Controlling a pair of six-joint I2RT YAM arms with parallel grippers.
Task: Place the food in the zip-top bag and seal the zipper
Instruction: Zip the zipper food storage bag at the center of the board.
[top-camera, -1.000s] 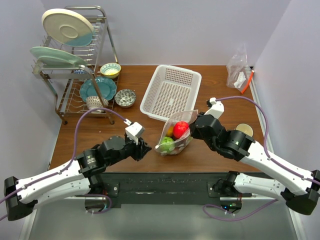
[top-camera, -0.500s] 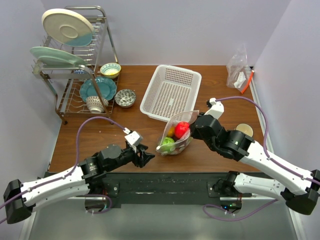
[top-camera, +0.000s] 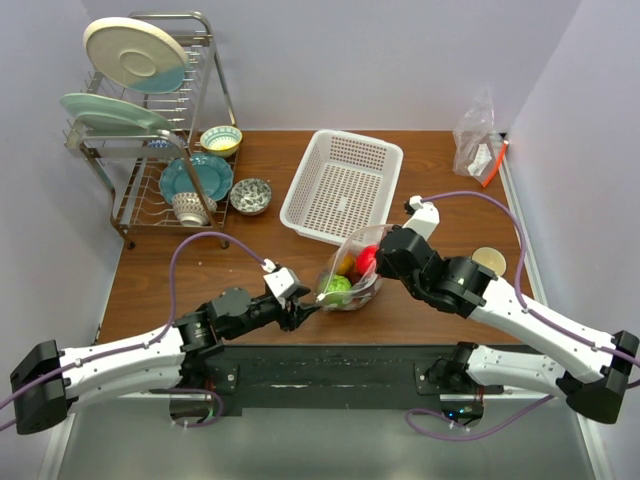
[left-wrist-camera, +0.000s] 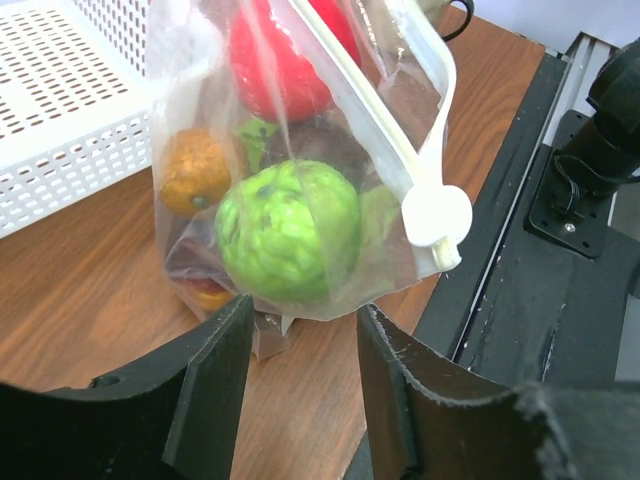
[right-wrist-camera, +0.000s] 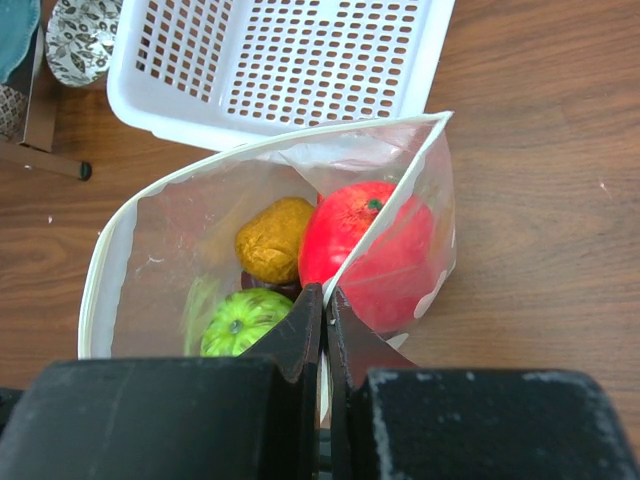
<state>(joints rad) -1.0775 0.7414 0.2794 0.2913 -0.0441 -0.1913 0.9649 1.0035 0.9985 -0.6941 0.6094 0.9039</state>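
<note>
**While the right arm pinches its rim, the filled bag stands open beside the basket**

Although its mouth gapes wide, the zip-top bag (top-camera: 350, 278) stands upright on the table (top-camera: 200, 262), just in front of the white basket (top-camera: 340, 185) and between the two arms. Its plastic is clear and colourless, creased and glossy. The zipper (right-wrist-camera: 96, 285) runs as a pale whitish strip round the open mouth. In the left wrist view a round white slider (left-wrist-camera: 437, 215) sits near one end of that strip.

Inside, the red apple (right-wrist-camera: 365, 245) rides highest, with a small orange (right-wrist-camera: 272, 240) beside it and a knobbly green ball (left-wrist-camera: 290, 230) lower down. Something dark lies behind the green ball, too hidden to name.

The right gripper (right-wrist-camera: 323, 295) is clenched on the bag's upper edge, its fingers pressed together with plastic caught between them. The left gripper (left-wrist-camera: 303, 312) is above the table near the bag's slider, jaws spread apart and grasping nothing, with the bag just at the gap between their tips.
</note>
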